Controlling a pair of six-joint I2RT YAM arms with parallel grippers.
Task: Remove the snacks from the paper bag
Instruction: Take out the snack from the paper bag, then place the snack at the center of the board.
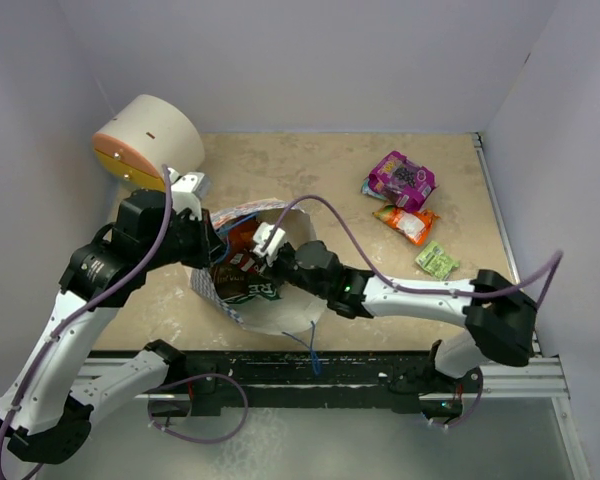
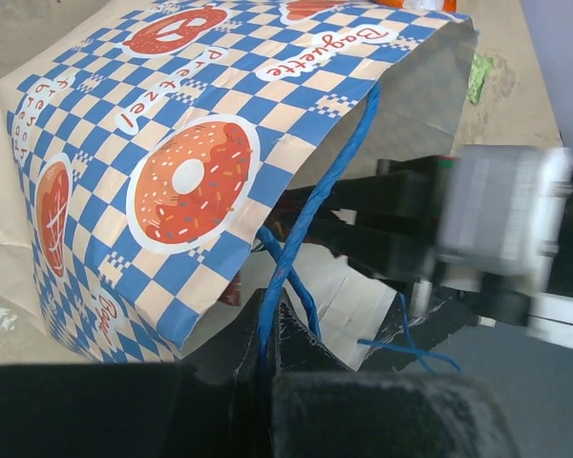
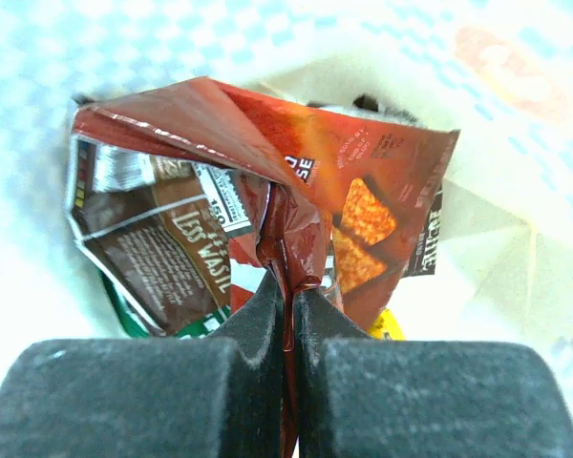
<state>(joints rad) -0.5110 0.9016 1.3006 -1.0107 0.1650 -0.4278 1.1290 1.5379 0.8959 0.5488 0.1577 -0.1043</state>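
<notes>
In the top view, at 9 o'clock, the left end effector (image 2: 267,380) is pressed together on the blue cord handle (image 2: 310,205) of the paper bag (image 2: 296,105), which lies on its side on the tabletop (image 1: 310,170). The bag's chequered wall reads "Baguette", "Pretzel" and "Bread" around a doughnut picture.

The right end effector (image 3: 288,307) is the nearer one to the snacks. It reaches into the mouth from 4 o'clock and pinches the crumpled top edge of the red Doritos bag (image 3: 363,181). That bag's long axis runs straight ahead of the fingers, so pulling back toward 4 o'clock looks right. A brown panel (image 3: 153,248) seems to read "Less Waste".

Toward 2 o'clock, out of the bag, lie a purple pouch (image 1: 402,175), an orange packet (image 1: 407,222) and a light-green packet (image 1: 437,260).
</notes>
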